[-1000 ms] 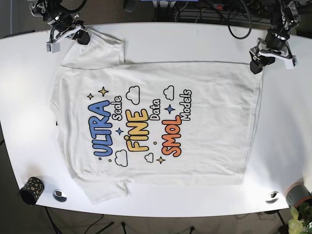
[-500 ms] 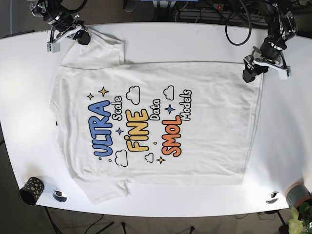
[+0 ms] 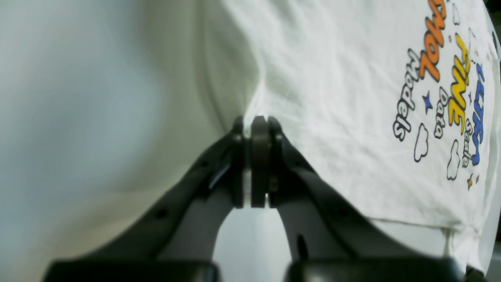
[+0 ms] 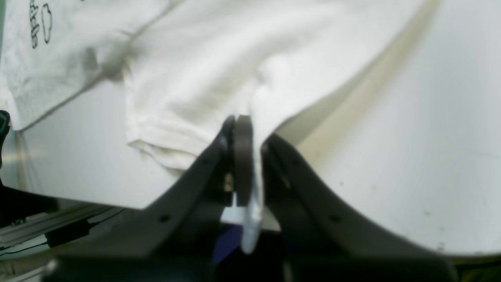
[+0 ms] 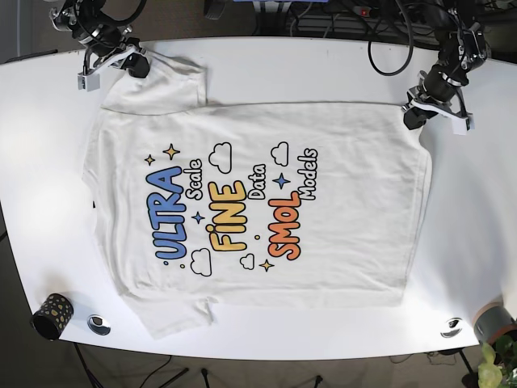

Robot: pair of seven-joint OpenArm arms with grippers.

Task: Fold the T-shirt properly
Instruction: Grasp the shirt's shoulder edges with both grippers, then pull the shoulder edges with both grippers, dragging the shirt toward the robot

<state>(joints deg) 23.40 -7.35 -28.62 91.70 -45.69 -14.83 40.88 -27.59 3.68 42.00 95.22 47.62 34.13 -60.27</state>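
Both grippers, L [image 3: 254, 129] & R [image 4: 244, 125], clamped on T-shirt [image 5: 258, 202] far-edge corners.

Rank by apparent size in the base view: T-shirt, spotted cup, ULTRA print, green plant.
1. T-shirt
2. ULTRA print
3. Spotted cup and green plant: they look alike, and the plant is cropped, so unranked.

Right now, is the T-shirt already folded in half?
No, the T-shirt lies spread flat on the table, its whole colourful print showing.

t-shirt [image 5: 258, 202] flat on white table [image 5: 323, 69]
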